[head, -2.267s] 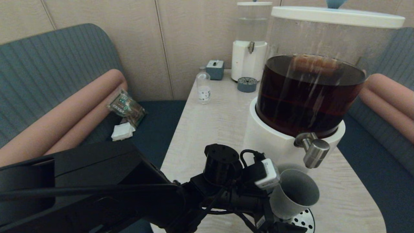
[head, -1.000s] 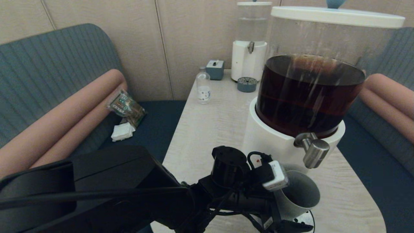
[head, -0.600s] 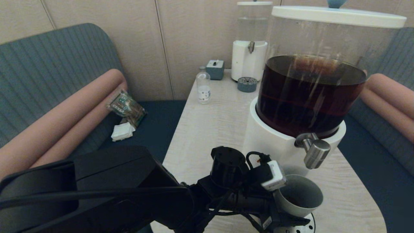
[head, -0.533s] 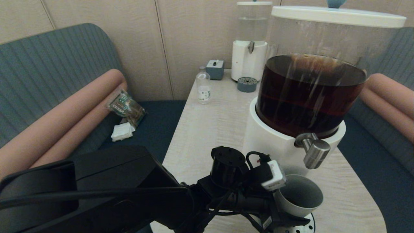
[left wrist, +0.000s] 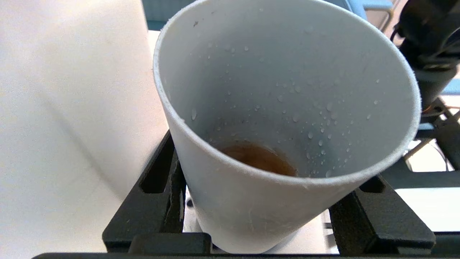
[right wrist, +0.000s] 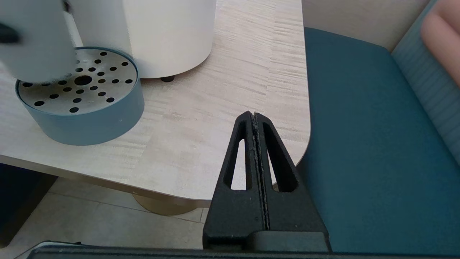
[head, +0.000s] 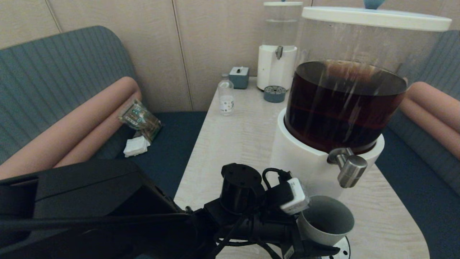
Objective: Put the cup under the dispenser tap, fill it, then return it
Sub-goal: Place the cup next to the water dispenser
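Note:
The grey-green cup [head: 325, 223] stands upright in my left gripper [head: 312, 245], which is shut on its lower wall. In the left wrist view the cup [left wrist: 287, 90] fills the frame between the black fingers [left wrist: 161, 180], with a little brown liquid at its bottom and droplets on its inner wall. It sits over the perforated drip tray [head: 342, 248], below the steel dispenser tap [head: 350, 169] and slightly left of it. No liquid runs from the tap. I cannot tell whether the cup touches the tray. My right gripper [right wrist: 254, 115] is shut and empty off the table's near right corner.
The big dispenser's white base [head: 305, 162] stands right behind the cup. At the table's far end are a clear-liquid dispenser [head: 276, 54], a small bottle [head: 226, 99], a grey box [head: 239, 77] and a small tray [head: 274, 94]. Upholstered benches flank the table [right wrist: 215, 108].
The cup was tilted towards me a second ago and has come upright. In the last half second my left arm and the cup have shifted a little to the left.

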### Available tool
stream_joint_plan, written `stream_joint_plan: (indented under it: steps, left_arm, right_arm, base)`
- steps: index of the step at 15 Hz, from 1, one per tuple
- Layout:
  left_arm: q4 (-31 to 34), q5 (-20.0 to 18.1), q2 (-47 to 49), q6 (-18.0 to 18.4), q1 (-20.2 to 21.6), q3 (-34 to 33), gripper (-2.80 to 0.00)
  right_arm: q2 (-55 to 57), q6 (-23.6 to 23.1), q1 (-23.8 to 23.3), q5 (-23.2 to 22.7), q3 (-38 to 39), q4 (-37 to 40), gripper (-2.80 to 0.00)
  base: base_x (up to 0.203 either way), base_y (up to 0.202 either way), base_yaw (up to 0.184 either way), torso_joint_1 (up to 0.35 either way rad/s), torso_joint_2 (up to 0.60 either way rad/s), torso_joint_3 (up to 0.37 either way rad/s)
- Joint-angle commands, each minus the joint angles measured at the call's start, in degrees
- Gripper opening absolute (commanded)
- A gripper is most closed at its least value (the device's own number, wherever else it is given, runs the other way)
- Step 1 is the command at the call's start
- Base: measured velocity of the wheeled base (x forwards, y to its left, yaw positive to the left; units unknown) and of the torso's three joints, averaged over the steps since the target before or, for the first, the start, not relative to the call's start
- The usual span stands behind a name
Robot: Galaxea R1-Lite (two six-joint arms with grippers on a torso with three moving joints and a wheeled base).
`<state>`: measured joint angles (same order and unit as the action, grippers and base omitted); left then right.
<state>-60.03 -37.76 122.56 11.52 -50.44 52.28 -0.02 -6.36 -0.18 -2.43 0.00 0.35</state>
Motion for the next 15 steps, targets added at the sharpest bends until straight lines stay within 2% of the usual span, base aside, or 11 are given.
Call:
stream_joint_plan:
  steps: [1,4,7,10,15]
  left_arm:
    - [-0.47,0.5,-4.33,-0.16,0.02,-2.92,-2.8]
    - [-2.36,4.97,-8.45,-2.58,0.1,-8.93,-2.8]
    - [-8.12,9.18,-11.42,-7.85,1.47,-12.77,-2.8]
    - [-8.65,12.6,-14.78,-9.35,5.6,-16.17,-2.8]
    - [-8.64,13.39,-17.95,-9.67,17.58,-17.39,-2.8]
  right_arm:
    - [-0.15,-0.05,0.04,-0.04,0.53,0.0,-2.8]
    - [-0.18,-0.05,0.01,-0.05,0.53,0.0,-2.8]
    - [-0.15,-0.05,0.01,-0.12,0.53,0.0,-2.8]
    - [-0.23,-0.05,0.01,-0.04,0.53,0.0,-2.8]
    - [-0.19,-0.05,0.01,-0.06,0.53,0.0,-2.8]
  base:
    - [0.0,0.0,0.0,0.0,0.0,0.0]
    - [0.0,0.0,0.0,0.0,0.0,0.0]
    - [0.0,0.0,0.0,0.0,0.0,0.0]
    - [0.0,0.0,0.0,0.0,0.0,0.0]
    - [0.0,0.0,0.0,0.0,0.0,0.0]
